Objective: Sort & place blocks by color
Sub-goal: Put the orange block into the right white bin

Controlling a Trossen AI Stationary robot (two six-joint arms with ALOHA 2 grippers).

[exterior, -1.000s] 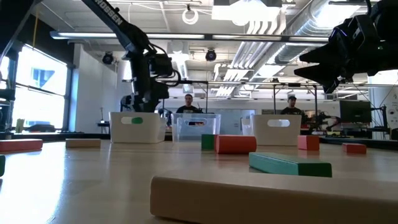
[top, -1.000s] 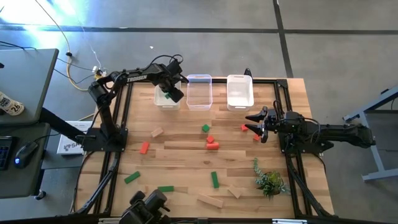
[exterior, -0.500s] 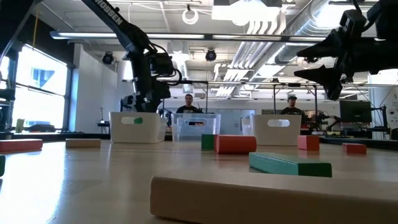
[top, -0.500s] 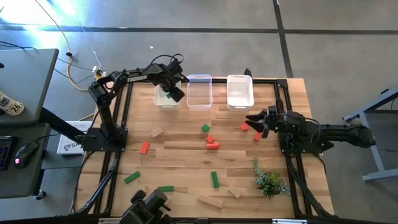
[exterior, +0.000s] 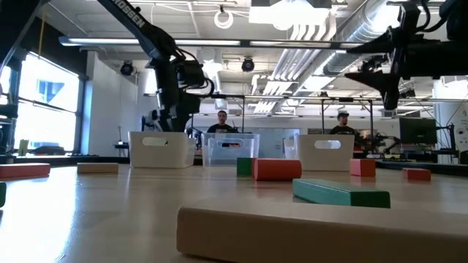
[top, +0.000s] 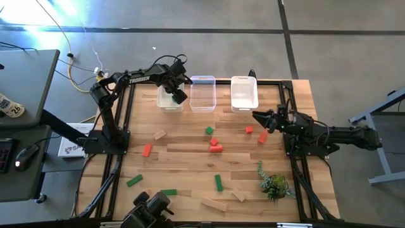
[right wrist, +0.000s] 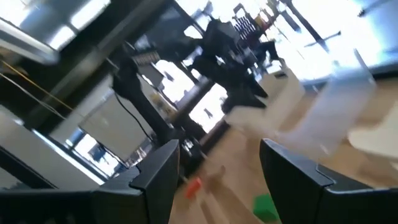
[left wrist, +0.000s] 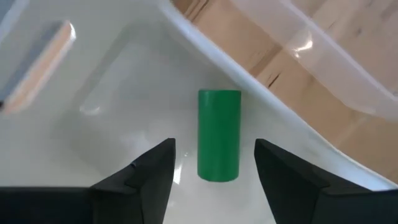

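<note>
3 bins stand in a row along the far edge of the table (top: pixel 190 152): left bin (top: pixel 166 103), middle clear bin (top: pixel 202 95), right bin (top: pixel 243 94). The left gripper (top: pixel 176 96) hangs over the left bin with its fingers (left wrist: pixel 146 177) spread apart and grasping nothing; 1 green block (left wrist: pixel 219 134) lies on the bin floor between them, with a handle slot (left wrist: pixel 40 65) farther off in the same bin. The right gripper (top: pixel 258 118) is raised above the table near the right bin, fingers parted and empty, just beside a red cube (top: pixel 249 130). Remaining blocks lie scattered on the tabletop: red blocks (top: pixel 216 148) at centre, a green bar (top: pixel 218 182) nearer the front, a tan bar (top: pixel 214 204) at the front edge. A plant sprig (top: pixel 273 183) lies front right.
</note>
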